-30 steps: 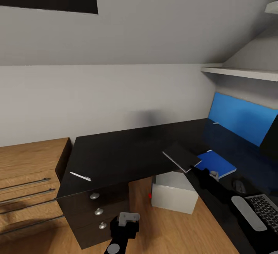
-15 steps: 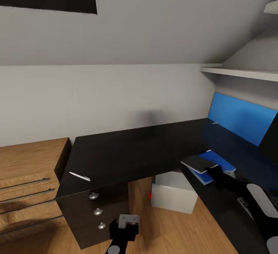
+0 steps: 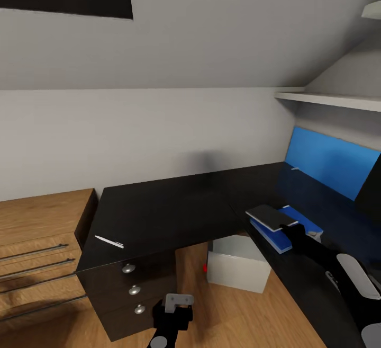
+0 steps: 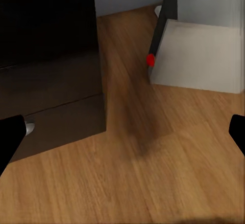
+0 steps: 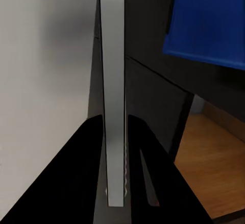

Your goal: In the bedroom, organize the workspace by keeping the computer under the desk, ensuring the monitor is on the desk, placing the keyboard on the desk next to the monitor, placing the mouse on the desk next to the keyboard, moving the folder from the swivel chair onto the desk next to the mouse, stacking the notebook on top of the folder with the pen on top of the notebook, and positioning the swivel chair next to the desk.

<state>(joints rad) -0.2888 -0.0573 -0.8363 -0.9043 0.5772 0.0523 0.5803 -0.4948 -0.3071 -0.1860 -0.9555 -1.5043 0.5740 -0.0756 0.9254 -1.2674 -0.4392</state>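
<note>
My right gripper (image 3: 286,228) is shut on the grey notebook (image 3: 269,216), which lies flat over the left part of the blue folder (image 3: 296,222) on the black desk (image 3: 164,213). In the right wrist view the notebook (image 5: 113,81) shows edge-on between the black fingers (image 5: 86,175), with the folder (image 5: 210,19) beside it. The white pen (image 3: 109,241) lies near the desk's left front corner. The grey-white computer (image 3: 238,263) stands on the floor under the desk, and its red light (image 4: 150,59) shows in the left wrist view. My left gripper (image 3: 172,312) hangs open, low over the wooden floor.
A light-wood dresser (image 3: 37,231) adjoins the desk's left end. The desk drawers (image 3: 132,290) with silver knobs sit just beyond my left gripper. The blue back panel (image 3: 330,160), the dark monitor edge (image 3: 371,186) and a white shelf (image 3: 328,99) bound the right side.
My right gripper carried the notebook rightward from beside the folder to over it, and the notebook went from tilted to flat. The left arm barely moved.
</note>
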